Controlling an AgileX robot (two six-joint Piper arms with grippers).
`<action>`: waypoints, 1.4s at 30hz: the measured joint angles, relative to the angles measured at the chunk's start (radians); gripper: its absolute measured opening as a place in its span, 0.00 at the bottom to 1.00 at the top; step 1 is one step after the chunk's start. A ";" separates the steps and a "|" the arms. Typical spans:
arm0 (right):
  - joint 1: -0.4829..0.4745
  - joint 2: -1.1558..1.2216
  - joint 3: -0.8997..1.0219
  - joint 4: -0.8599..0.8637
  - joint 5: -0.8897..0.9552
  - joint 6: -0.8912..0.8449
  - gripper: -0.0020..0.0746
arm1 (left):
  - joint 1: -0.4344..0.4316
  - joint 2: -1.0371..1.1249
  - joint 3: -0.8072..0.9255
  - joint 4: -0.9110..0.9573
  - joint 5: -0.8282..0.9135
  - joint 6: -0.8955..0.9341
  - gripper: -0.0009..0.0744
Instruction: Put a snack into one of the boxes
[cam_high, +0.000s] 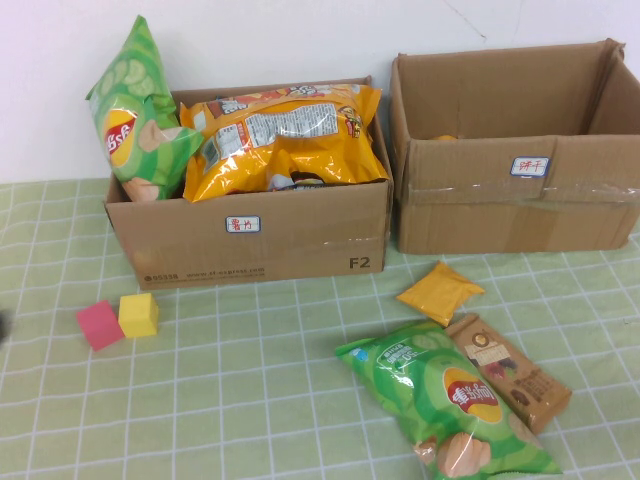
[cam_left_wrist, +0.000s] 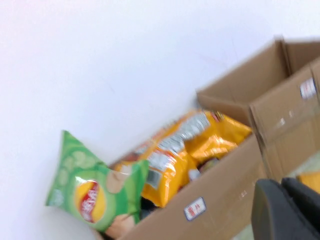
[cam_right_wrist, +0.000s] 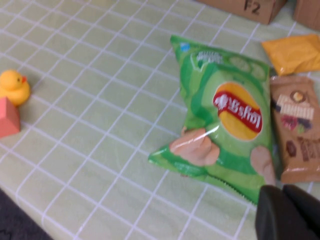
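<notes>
On the green checked cloth (cam_high: 250, 400), a green chip bag (cam_high: 450, 410) lay flat at about five o'clock in the high view, label up. Touching its right edge was a brown snack bar (cam_high: 510, 370), and just beyond that, toward one o'clock from the bag, a small yellow packet (cam_high: 440, 291).

Neither arm appeared in the high view. The right gripper (cam_right_wrist: 289, 214) showed only as a dark blurred body at the edge of its wrist view, held above the cloth and angled down over the near end of the green chip bag (cam_right_wrist: 225, 120), not touching it; its fingers were closed. That view also caught a yellow duck (cam_right_wrist: 13, 86) beside a pink block (cam_right_wrist: 7, 117).

The left gripper (cam_left_wrist: 287, 210) was likewise a dark blur, raised and aimed at the left box (cam_left_wrist: 220, 200); its fingers were closed too.

The left box (cam_high: 250, 235), at eleven o'clock, held an orange bag (cam_high: 285, 135) and an upright green bag (cam_high: 135, 115) at its left end. The right box (cam_high: 515, 150), at one o'clock, stood just beside it. A pink cube (cam_high: 99, 325) touched a yellow cube (cam_high: 139, 314) at nine o'clock.
</notes>
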 joint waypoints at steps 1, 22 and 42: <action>0.000 0.000 0.000 0.000 -0.009 0.000 0.03 | 0.000 -0.062 0.014 0.000 0.030 -0.012 0.01; 0.000 0.000 0.000 0.004 0.015 -0.002 0.03 | 0.000 -0.214 0.026 -0.027 0.256 -0.184 0.01; 0.000 0.000 0.000 0.026 0.018 -0.002 0.03 | 0.329 -0.227 0.381 -0.194 0.103 -0.062 0.01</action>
